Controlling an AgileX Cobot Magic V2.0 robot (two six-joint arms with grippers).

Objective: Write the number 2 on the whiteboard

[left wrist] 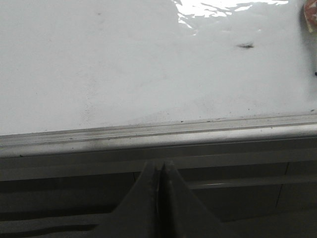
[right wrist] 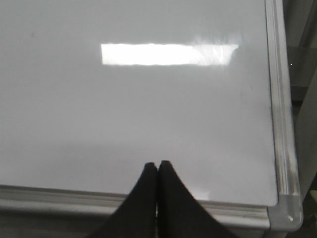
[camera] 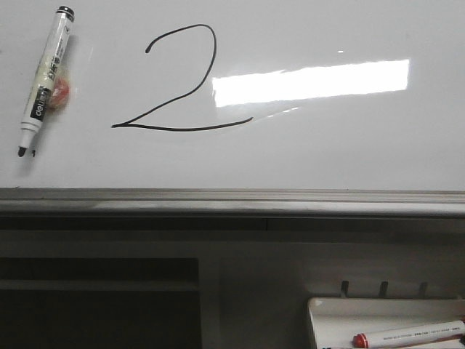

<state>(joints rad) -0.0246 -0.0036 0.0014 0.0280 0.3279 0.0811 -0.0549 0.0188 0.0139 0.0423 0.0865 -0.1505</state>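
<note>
Ink on the whiteboard point(camera: 349, 160) already forms the number 2 point(camera: 182, 80), a thin black figure drawn toward the board's left side, its flat base stroke running above the grey lower rim. Just beside its right curve lies a bright rectangular reflection point(camera: 311, 81). Nearer the left edge a black-tipped marker point(camera: 45, 80) lies uncapped on the board, tip toward the rim. Both end effectors, left point(left wrist: 159, 171) and right point(right wrist: 158, 171), are closed on nothing at the lower rim. Below the board, a white tray point(camera: 327, 313) holds a red-capped marker point(camera: 410, 336).
</note>
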